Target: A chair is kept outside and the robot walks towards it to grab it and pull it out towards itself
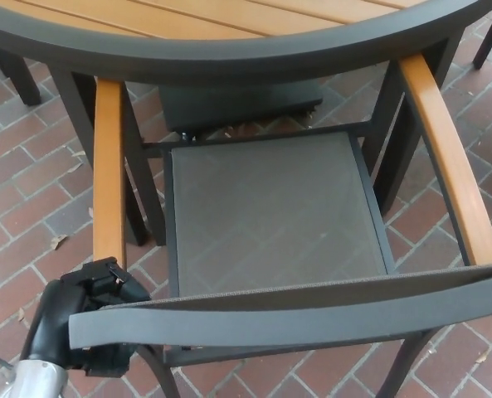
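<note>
Left hand (84, 319) clamped on the chair (270, 215) tucked under a round table (229, 41).

The chair fills the centre: grey mesh seat, dark metal frame, two orange wooden armrests, grey backrest band across six o'clock; its front sits beneath the table rim at twelve o'clock; the black hand, at seven o'clock, has its fingers wrapped around the backrest's left end, where the left armrest (109, 166) ends; brick paving (21, 207) lies below.

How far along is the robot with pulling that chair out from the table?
Done: the robot has reached the dark mesh-seat chair with wooden armrests. In hand: its black left hand is shut on the left end of the chair's grey backrest. The right hand is not in view. Left: the pull itself, since the armrest fronts and the seat's front edge sit tucked under the round wooden table.
</note>
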You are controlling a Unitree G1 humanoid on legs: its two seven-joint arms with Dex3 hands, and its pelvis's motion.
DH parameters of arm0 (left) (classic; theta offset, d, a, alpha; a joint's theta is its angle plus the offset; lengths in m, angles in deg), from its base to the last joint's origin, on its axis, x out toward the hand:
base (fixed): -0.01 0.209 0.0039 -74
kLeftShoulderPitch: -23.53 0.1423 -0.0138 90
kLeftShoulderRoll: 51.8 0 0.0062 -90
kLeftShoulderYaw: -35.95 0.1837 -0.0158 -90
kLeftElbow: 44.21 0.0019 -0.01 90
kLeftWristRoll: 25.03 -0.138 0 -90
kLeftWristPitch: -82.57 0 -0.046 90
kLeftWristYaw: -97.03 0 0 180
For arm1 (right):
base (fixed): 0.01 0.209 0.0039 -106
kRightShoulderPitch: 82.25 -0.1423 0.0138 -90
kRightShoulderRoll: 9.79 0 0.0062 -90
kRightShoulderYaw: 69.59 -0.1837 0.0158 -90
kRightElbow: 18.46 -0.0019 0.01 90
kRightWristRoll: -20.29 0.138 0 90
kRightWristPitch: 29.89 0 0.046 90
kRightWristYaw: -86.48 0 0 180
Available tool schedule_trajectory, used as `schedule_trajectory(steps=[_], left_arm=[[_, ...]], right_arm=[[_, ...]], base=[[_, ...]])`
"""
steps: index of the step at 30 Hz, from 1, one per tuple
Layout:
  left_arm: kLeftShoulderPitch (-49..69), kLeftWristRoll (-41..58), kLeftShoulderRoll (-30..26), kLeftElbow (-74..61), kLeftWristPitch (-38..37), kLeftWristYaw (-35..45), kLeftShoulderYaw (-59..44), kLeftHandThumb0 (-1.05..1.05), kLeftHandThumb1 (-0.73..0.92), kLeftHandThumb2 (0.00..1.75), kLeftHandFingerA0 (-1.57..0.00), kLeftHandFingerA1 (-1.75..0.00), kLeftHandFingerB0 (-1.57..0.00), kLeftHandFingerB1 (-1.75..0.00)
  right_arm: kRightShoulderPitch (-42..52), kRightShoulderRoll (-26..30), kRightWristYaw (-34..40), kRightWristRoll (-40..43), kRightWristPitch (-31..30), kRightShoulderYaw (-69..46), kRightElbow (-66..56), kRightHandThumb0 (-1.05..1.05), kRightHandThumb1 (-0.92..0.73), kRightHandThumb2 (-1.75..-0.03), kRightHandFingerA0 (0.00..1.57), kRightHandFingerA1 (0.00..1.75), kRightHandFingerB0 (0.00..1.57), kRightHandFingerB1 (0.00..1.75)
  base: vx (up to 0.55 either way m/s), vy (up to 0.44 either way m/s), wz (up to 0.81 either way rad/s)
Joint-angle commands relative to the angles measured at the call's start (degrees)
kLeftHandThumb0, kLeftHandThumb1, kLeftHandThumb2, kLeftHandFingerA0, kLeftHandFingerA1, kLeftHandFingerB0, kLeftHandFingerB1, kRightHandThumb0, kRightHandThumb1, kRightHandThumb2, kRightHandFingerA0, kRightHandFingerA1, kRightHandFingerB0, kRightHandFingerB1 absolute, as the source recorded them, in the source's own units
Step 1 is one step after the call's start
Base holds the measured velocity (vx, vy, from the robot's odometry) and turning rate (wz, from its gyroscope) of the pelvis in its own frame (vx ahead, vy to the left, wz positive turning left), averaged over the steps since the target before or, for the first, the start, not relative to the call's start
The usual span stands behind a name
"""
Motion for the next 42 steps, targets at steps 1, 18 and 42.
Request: schedule_trajectory(steps=[1, 18, 42], left_arm=[[6.3, -0.5, -4.9, -19.3, 2.2, 8.5, 3.6, -0.19, 0.44, 1.19, -1.34, -1.42, -1.12, -1.29], [31.0, 5.9, -10.9, -40.2, 3.2, 11.3, -0.4, -0.18, 0.34, 1.40, -1.06, -1.72, -0.97, -1.59], [71.9, 12.9, -11.6, -50.2, -10.0, 13.4, -9.3, -0.15, 0.41, 1.28, -0.95, -1.74, -0.95, -1.59]], right_arm=[[19.6, -0.8, -9.6, 13.7, 19.1, -1.1, -30.6, -0.13, -0.70, -1.10, 0.84, 1.75, 0.71, 1.75], [50.6, 4.0, -14.7, 28.0, 13.5, -11.7, -60.4, -0.05, -0.61, -1.22, 0.79, 1.75, 0.73, 1.69], [85.9, -2.9, -13.6, 24.2, 27.7, -24.1, -68.0, -0.26, -0.71, -0.96, 0.76, 1.75, 0.68, 1.75]], base=[[0.00, 0.000, 0.00], [0.00, 0.000, 0.00], [0.00, 0.000, 0.00]])
